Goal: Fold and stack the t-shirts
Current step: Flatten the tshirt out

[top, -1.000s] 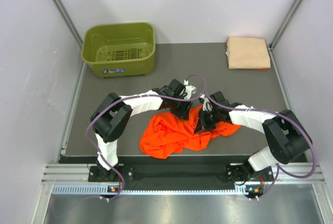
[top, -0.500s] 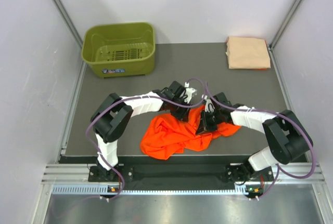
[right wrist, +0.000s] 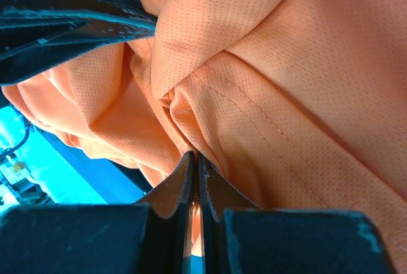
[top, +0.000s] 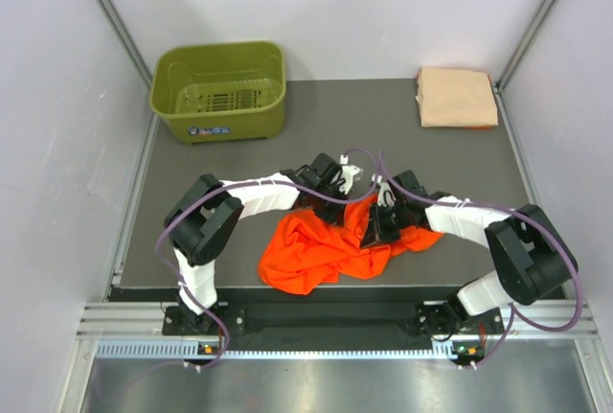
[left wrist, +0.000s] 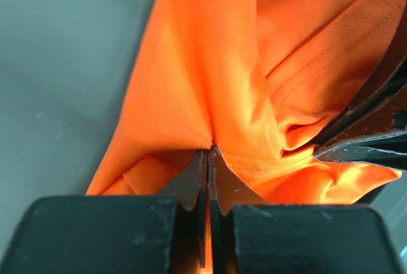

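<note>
The bright orange t-shirt [top: 321,245] lies crumpled at the near middle of the table. My left gripper [top: 337,204] is shut on a fold at the shirt's far edge; in the left wrist view its jaws [left wrist: 210,153] pinch the orange cloth [left wrist: 222,64]. My right gripper [top: 369,231] is shut on the same shirt just to the right; its jaws [right wrist: 194,158] pinch a seamed fold [right wrist: 254,128]. The two grippers are close together. The pale peach-tan t-shirt [top: 456,97] lies folded flat at the far right corner.
The olive-green basket [top: 220,89] stands at the far left of the dark table [top: 364,126]. Grey walls close in both sides. A metal rail [top: 316,322] runs along the near edge behind the arm bases.
The right gripper holds the orange shirt throughout; the left has just shut on it. The left gripper has shifted slightly toward the near side, pulling the shirt's top edge a little; the shirt's heap has narrowed slightly.
</note>
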Action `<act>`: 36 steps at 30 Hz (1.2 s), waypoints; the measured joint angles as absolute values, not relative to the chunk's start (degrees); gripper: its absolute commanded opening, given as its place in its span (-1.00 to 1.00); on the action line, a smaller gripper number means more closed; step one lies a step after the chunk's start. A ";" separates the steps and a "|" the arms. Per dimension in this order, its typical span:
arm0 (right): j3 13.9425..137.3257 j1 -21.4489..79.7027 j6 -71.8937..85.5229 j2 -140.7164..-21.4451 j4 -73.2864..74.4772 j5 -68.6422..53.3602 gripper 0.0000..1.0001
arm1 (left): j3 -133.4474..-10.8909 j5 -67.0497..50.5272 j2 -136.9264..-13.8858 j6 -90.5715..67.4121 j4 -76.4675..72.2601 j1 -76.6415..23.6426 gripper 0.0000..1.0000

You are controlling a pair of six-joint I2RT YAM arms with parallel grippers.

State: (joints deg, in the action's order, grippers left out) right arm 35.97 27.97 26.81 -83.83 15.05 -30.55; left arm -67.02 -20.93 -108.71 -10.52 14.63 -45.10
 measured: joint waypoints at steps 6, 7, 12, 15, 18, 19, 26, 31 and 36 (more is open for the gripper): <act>36.12 27.97 26.87 -83.61 15.00 -30.46 -0.88 | -66.89 -15.53 -103.63 -11.14 16.67 -45.30 -1.00; 36.34 27.97 26.83 -83.61 15.11 -30.44 -0.82 | -66.89 -14.74 -102.21 -11.49 17.06 -45.32 -1.00; 40.71 27.97 26.52 -83.77 16.93 -30.06 -0.58 | -66.85 -9.39 -92.18 -12.91 18.28 -45.50 -1.00; 45.21 27.97 26.09 -84.14 18.65 -29.89 -0.44 | -66.87 -5.93 -86.85 -13.45 18.48 -45.19 -1.00; 49.84 27.97 25.54 -84.68 21.80 -29.21 -0.16 | -67.11 -2.22 -84.14 -13.65 19.81 -44.10 -1.00; 51.70 27.94 25.32 -85.10 23.46 -28.38 -0.04 | -67.31 -0.60 -83.66 -13.80 20.75 -43.44 -1.00; 62.15 22.65 24.75 -86.43 35.22 -15.27 0.15 | -68.99 10.87 -83.00 -17.52 28.97 -34.85 -1.00; 61.19 11.35 25.08 -86.43 40.47 -8.91 0.14 | -69.23 18.94 -81.34 -21.15 33.85 -26.26 -1.00; 60.53 7.64 24.29 -86.78 43.38 -7.18 0.13 | -69.30 25.61 -78.17 -22.37 36.42 -19.42 -1.00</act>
State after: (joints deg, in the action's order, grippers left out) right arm 60.53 7.64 24.29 -86.78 43.38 -7.18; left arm -69.30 25.61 -78.17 -22.37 36.42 -19.42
